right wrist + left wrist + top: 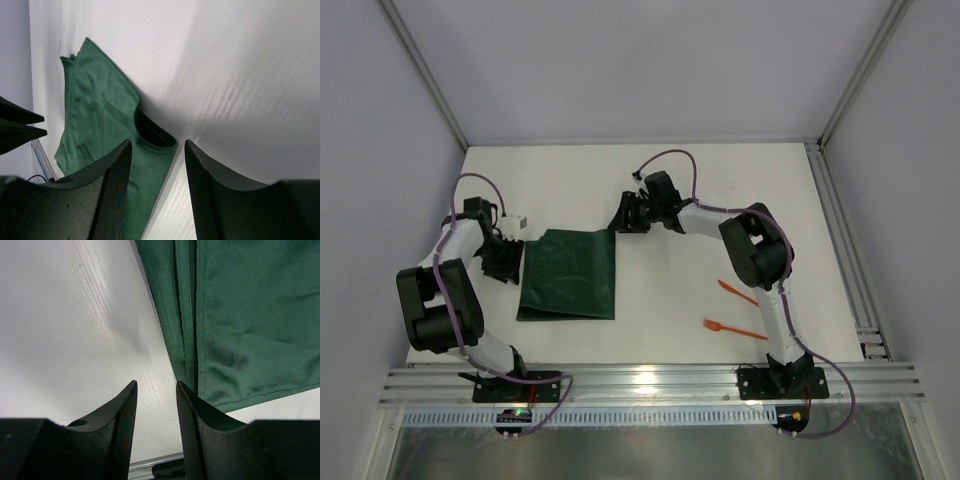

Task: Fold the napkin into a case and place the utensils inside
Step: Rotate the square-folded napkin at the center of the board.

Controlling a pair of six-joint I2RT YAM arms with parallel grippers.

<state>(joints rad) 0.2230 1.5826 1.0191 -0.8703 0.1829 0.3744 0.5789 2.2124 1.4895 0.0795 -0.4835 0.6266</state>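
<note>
Lying flat on the desk [670,180], the napkin [570,275] is sitting folded into a layered rectangle left of centre. Left end effector [505,262] is sitting at its left edge, fingers apart and empty; right end effector [625,215] is hanging by its far right corner, fingers also apart, gripping nothing. Both utensils [733,329] are lying bare on the desk, right of the napkin and well apart from it.
</note>
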